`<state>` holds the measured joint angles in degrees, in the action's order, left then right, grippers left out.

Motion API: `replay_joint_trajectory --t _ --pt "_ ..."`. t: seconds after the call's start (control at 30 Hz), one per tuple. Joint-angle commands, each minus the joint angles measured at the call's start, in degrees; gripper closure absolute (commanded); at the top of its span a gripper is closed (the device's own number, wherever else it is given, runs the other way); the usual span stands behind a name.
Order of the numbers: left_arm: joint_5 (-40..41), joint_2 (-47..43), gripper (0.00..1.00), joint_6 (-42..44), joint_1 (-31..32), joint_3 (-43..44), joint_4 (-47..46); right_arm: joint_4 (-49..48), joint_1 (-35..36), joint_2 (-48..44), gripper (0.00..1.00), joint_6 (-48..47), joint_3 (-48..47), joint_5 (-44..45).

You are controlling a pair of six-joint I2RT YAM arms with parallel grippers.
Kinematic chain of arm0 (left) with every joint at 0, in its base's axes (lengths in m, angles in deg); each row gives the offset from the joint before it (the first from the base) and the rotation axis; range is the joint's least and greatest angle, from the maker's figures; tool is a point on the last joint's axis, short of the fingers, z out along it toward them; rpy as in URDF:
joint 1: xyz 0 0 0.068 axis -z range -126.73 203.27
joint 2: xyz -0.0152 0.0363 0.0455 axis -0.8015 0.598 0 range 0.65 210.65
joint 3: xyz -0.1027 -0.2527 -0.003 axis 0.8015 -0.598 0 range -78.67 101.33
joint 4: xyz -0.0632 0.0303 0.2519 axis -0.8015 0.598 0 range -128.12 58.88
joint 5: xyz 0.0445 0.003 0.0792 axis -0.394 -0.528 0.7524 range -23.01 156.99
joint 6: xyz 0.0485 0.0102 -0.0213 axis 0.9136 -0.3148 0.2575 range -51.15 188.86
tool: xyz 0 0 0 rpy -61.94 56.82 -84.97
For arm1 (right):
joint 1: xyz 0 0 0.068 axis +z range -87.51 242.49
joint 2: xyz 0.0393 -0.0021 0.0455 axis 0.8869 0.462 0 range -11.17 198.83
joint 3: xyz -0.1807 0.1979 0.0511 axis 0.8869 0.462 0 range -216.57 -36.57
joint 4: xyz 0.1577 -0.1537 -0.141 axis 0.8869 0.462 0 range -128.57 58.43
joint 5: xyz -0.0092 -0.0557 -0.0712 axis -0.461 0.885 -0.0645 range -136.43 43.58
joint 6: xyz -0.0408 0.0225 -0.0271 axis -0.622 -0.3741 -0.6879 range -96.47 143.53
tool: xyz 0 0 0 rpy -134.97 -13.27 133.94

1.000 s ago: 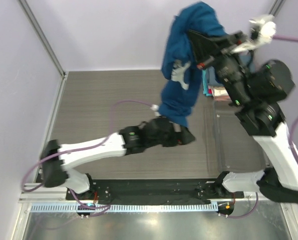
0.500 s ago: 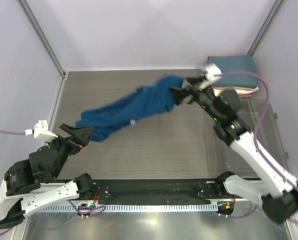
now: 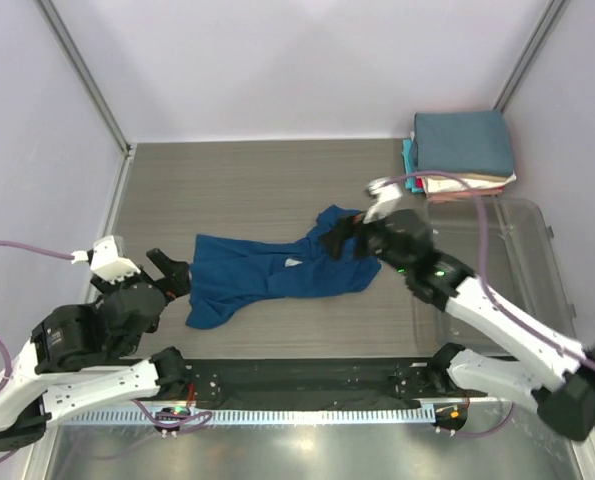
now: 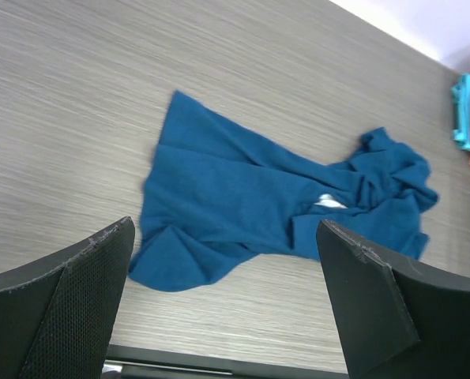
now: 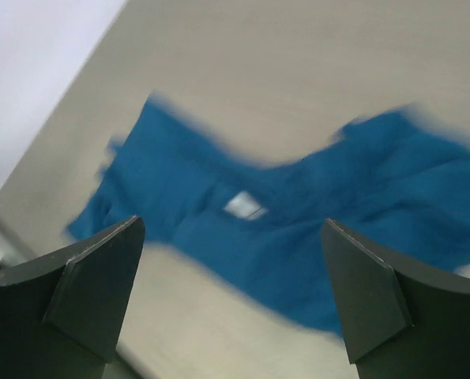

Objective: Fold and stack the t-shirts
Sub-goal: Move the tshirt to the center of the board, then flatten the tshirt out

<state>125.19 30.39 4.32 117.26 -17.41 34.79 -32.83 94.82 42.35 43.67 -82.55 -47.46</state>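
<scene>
Left gripper (image 3: pixel 169 272): spread wide and holding nothing, just off the tee's left hem corner, close to the table's left side.
Blue tee (image 3: pixel 277 275): let go and lying on the table (image 3: pixel 237 190), front of centre. It is crumpled, stretched crosswise and bunched at its right end. A small white patch (image 3: pixel 292 263) shows mid-body.
Right gripper (image 3: pixel 345 238): fingers apart and empty, poised over the bunched right end.
Risk, left end: the hem corner curls under itself, so a pinch there would probably catch two layers and lock in the crease.
Risk, middle: the body looks twisted. Folding it as it lies would likely give a lumpy bundle, so it needs spreading flat first.
Risk, right end: the bunch hides the sleeves and collar, so a blind grab may lift the wrong layer. A pull to the right could also drag cloth against the clear bin (image 3: pixel 547 230).
Room, left: only a narrow strip of table lies between the tee and the left wall (image 3: pixel 37 200), and the left arm crowds it.
Room, far side: a wide bare stretch lies behind the tee, the likeliest place to spread it.
Room, right: the stack of folded tees (image 3: pixel 462 145) sits in the far right corner, well apart from the tee. The bin lies just in front of the stack, so a carry there would have to clear its rim.
</scene>
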Motion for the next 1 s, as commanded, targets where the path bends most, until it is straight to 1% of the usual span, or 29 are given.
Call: replay_joint_trajectory --t 0.0,0.07,0.1,0.17,0.2,0.3,0.33,0.37,0.4,0.47,0.6,0.7,0.77,0.8,0.87,0.9,0.97 --pt "5.17 0.15 0.02 -1.39 0.0 0.8 3.73 10.51 15.86 9.46 0.0 5.84 -3.15 13.05" --pt "4.83 -0.03 0.02 -0.51 0.0 0.01 3.39 10.27 18.36 12.91 0.0 9.37 -2.37 12.99" --pt "4.39 0.41 0.03 0.28 0.0 -0.34 2.78 9.04 19.25 16.15 0.0 12.0 -1.84 12.3" --pt "2.63 1.28 0.03 3.61 0.0 -1.22 0.24 4.84 21.44 19.41 0.01 12.9 -1.31 10.27" --pt "2.28 1.81 0.03 4.76 0.0 -2.09 -0.39 4.55 22.15 23.43 0.01 12.99 -2.01 10.18" --pt "2.36 4.18 0.03 5.38 0.0 -2.89 -0.13 7.35 24.96 31.1 0.04 10.89 -9.81 10.88" --pt "2.45 4.45 0.03 5.56 0.0 -3.16 -0.13 8.4 25.75 36.08 0.06 10.19 -14.45 11.32" --pt "2.8 4.54 0.03 5.56 0.0 -3.51 0.22 10.15 26.63 38.22 0.06 9.31 -16.67 11.93" --pt "2.89 4.28 0.03 5.56 0.0 -4.21 0.22 10.95 26.99 40.68 0.08 8.95 -20.43 12.2" --pt "2.72 2.44 0.03 5.21 0.0 -5.0 0.57 13.23 27.34 45.96 0.1 8.43 -23.62 13.25" --pt "2.36 -2.39 0.03 6.35 0.0 -5.97 -1.1 15.35 27.43 51.33 0.15 8.34 -28.72 15.27" --pt "2.54 -5.38 0.04 6.96 0.0 -6.67 -2.15 19.3 27.6 55.63 0.24 8.07 -34.07 18.16" --pt "2.54 -5.92 0.04 7.23 0.09 -6.94 -2.68 22.19 27.78 58.18 0.27 7.63 -35.93 19.58" --pt "2.54 -6.01 0.04 7.23 0.09 -6.94 -2.68 22.91 28.04 58.89 0.31 7.55 -36.63 19.84" --pt "2.8 -5.74 0.04 7.4 0.17 -6.85 -2.68 24.57 28.31 60.29 0.34 7.54 -38.04 20.64" --pt "2.8 -5.57 0.04 7.49 0.17 -6.85 -2.77 25.02 28.39 61.26 0.38 7.54 -38.48 21.25" --pt "2.71 -4.87 0.04 7.67 0.17 -6.85 -2.85 26.25 28.83 62.23 0.42 7.55 -39.19 22.83"
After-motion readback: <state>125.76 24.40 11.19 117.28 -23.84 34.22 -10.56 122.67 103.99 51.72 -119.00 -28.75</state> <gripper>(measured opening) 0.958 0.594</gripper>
